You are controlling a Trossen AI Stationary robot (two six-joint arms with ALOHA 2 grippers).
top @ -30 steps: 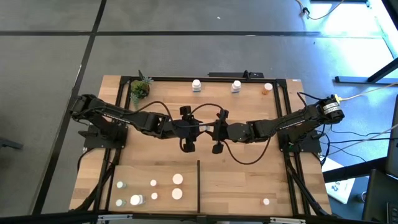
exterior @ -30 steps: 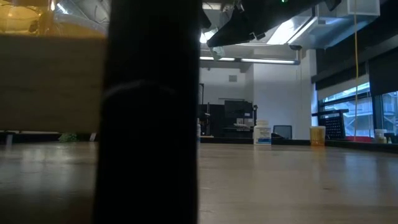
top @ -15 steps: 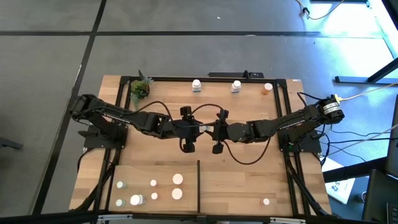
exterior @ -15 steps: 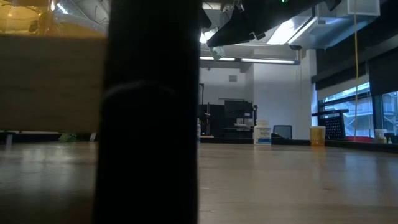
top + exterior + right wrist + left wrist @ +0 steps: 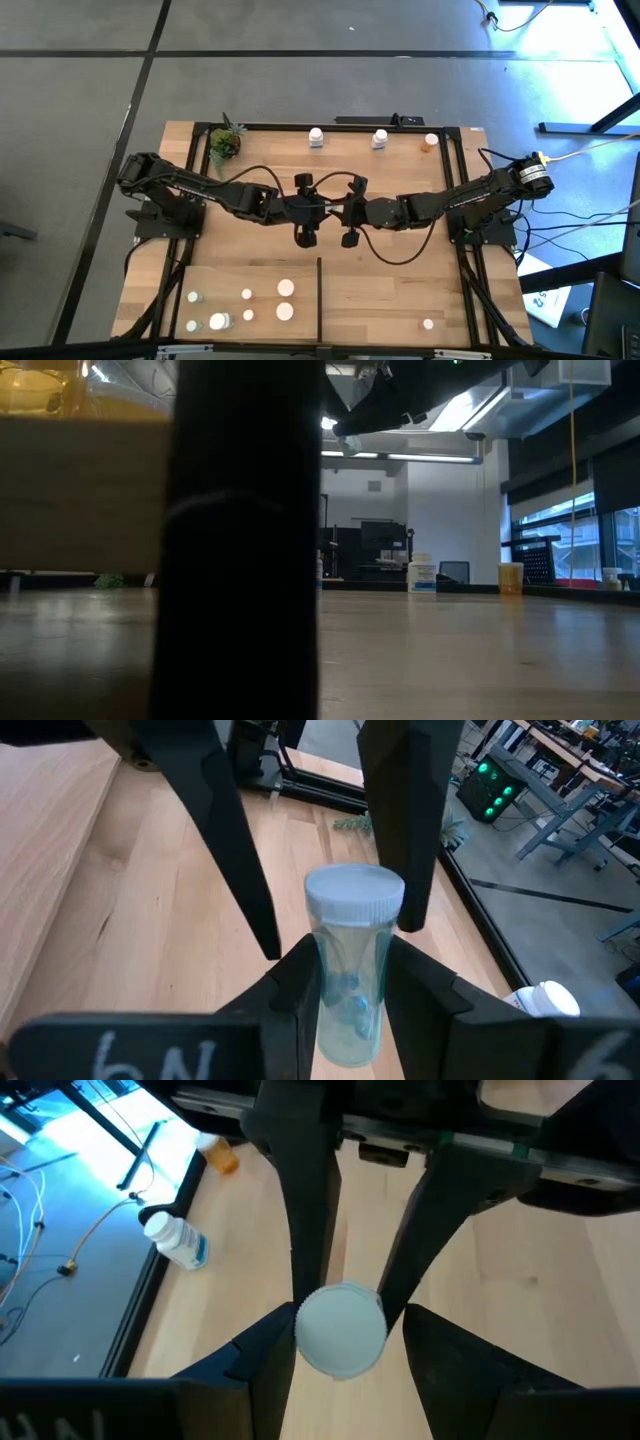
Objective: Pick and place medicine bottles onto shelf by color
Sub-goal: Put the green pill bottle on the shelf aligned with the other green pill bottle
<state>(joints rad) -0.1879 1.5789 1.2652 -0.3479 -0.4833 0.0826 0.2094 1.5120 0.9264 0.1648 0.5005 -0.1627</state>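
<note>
Plant (image 5: 225,143): far left corner of the shelf (image 5: 400,290), clear of the work.
Sorted group (image 5: 285,288): white-capped bottles near the front edge, left of the black divider (image 5: 319,295).
Left end effector (image 5: 347,1318): mid-shelf, raised, facing the other arm. It stands open astride the white cap (image 5: 340,1330), with a gap showing beside at least one finger.
Bottle (image 5: 350,990): pale green and clear, held in the air between the two arms, cap pointing at the left arm.
Right end effector (image 5: 350,950): clamped on the bottle's body, below the cap.
Back row: two white bottles (image 5: 316,136) and an orange one (image 5: 430,142) wait along the far edge. A lone bottle (image 5: 428,323) sits front right.
Step in hand: by all appearances, a mid-air handover from right arm to left.
Doing it well: the left fingers should close squarely on the cap before the right lets go. The right should then open fully and draw straight back, so the bottle is not twisted or dragged. A grip only on the cap's rim could let it slip.
Change from a second ago: the left arm has slid a little toward the right arm, bringing its fingers closer around the cap. The right arm and the shelved bottles have not moved.
</note>
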